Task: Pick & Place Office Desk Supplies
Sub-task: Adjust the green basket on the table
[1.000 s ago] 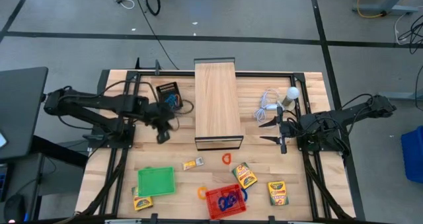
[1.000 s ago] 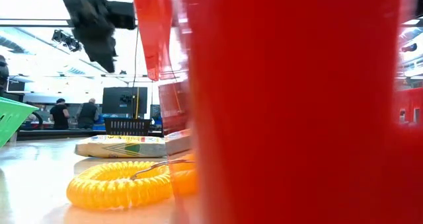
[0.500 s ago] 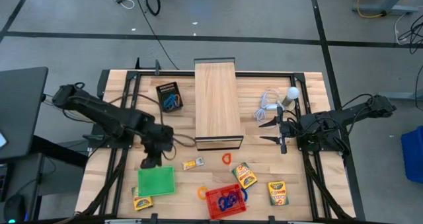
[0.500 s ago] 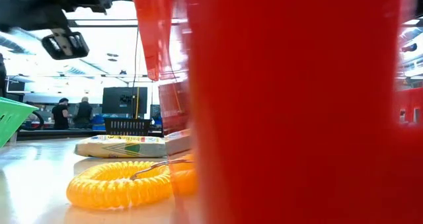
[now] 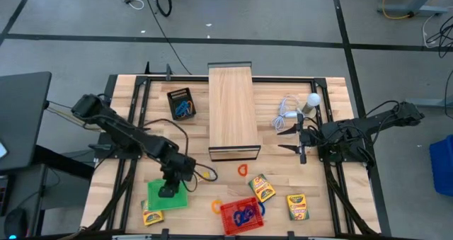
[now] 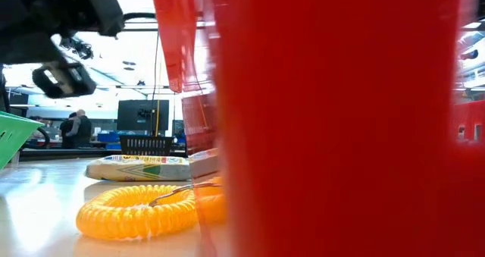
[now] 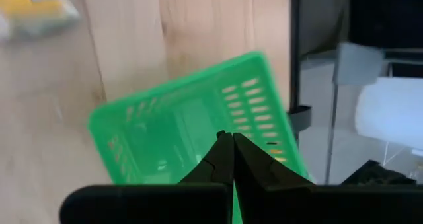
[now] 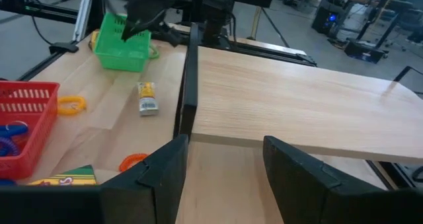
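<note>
Wooden table [image 5: 333,91] carried the supplies: crayon boxes [image 5: 262,188] and an orange loop [image 5: 243,170] lay near the red basket [image 5: 241,215]. Above the green basket [image 5: 167,195] hung the left gripper [image 5: 168,190], clenched and empty. Beside the long wooden box [image 5: 232,110], the right gripper [image 5: 291,140] waited with its fingers apart.

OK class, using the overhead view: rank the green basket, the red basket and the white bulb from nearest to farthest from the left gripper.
1. Green basket: directly under the shut left gripper, at the table's front left.
2. Red basket: front middle, off to the gripper's right.
3. White bulb: back right, close to the waiting right gripper.
</note>
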